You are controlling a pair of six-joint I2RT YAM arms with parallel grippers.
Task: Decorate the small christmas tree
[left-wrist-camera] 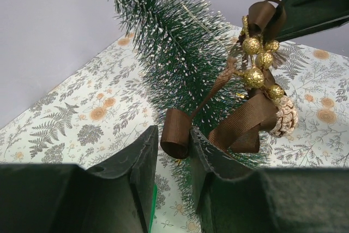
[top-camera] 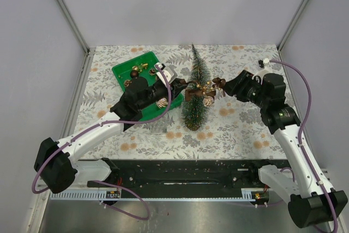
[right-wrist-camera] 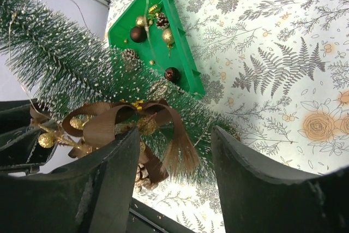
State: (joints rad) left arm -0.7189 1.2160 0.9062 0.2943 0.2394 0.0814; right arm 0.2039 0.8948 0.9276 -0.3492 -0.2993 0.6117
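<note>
The small christmas tree [top-camera: 195, 72] stands upright mid-table; it also shows in the left wrist view [left-wrist-camera: 163, 42] and the right wrist view [right-wrist-camera: 65, 64]. A brown ribbon ornament [top-camera: 203, 92] with gold balls and a frosted pinecone lies against its middle branches. My left gripper [top-camera: 182, 87] is on the tree's left, its jaws [left-wrist-camera: 173, 135] nearly closed round a loop of that ribbon [left-wrist-camera: 256, 75]. My right gripper [top-camera: 222, 87] is on the tree's right, partly open [right-wrist-camera: 175, 140], with the ribbon's frayed tail [right-wrist-camera: 182, 156] hanging between its jaws without touching them.
A green tray [top-camera: 122, 69] lies at the back left, partly under my left arm, holding gold and dark baubles and a pinecone [top-camera: 162, 103]. It shows behind the tree in the right wrist view [right-wrist-camera: 185, 64]. Grey walls close in the floral-patterned table.
</note>
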